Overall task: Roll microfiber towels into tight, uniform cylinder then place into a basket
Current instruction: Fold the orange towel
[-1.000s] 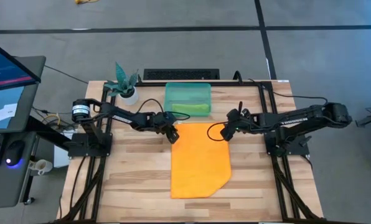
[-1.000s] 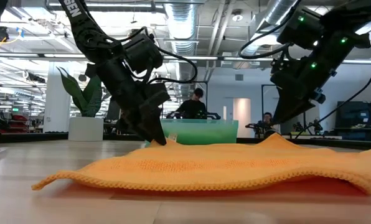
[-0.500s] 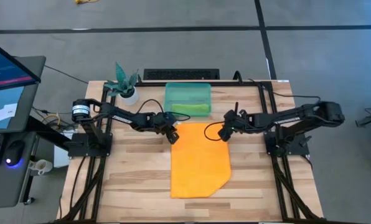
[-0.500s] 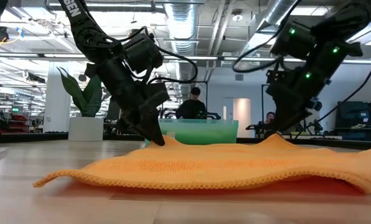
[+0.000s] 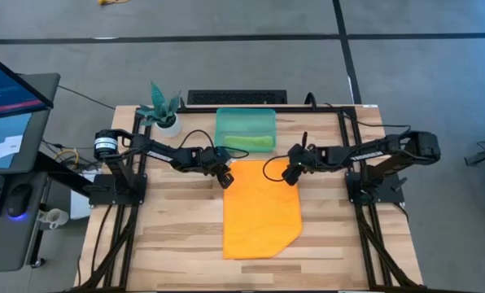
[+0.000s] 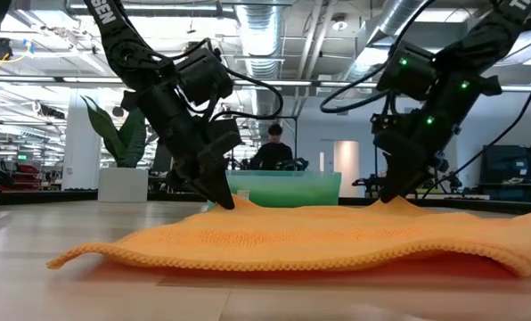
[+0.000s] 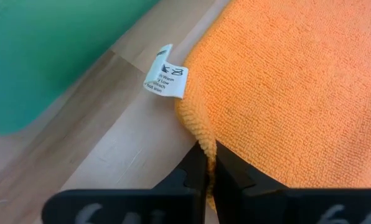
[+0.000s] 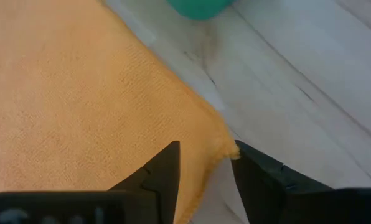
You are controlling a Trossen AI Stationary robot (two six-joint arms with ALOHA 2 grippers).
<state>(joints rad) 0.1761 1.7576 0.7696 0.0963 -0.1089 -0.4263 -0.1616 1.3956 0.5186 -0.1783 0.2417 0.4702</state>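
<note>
The orange towel (image 5: 263,216) lies spread on the table, with a white tag (image 7: 167,78) at its far left corner. My left gripper (image 5: 225,180) is shut on the towel's edge just beside that tag. My right gripper (image 5: 290,176) is open at the far right corner (image 8: 226,146), which bulges up a little; one finger stands on each side of it. The teal basket (image 5: 245,120) stands beyond the towel at the far edge, with a lime green towel (image 5: 249,143) inside. My left gripper pinches the orange towel's left edge (image 7: 200,135) between its two fingers, a little nearer than the tagged corner. The fingers slant down from the table's left. The edge is gathered into a small ridge at the fingertips, and the rest of the towel lies on the table.
A white pot with a teal plant (image 5: 168,120) stands at the far left, beside the basket. Bare wood (image 5: 169,236) lies left of the towel, and more shows to its right and along the near edge. A screen and desk (image 5: 10,98) are off the table's left side.
My right gripper has come down and moved toward the table's left, onto the towel's far right corner. The towel has stayed where it was.
</note>
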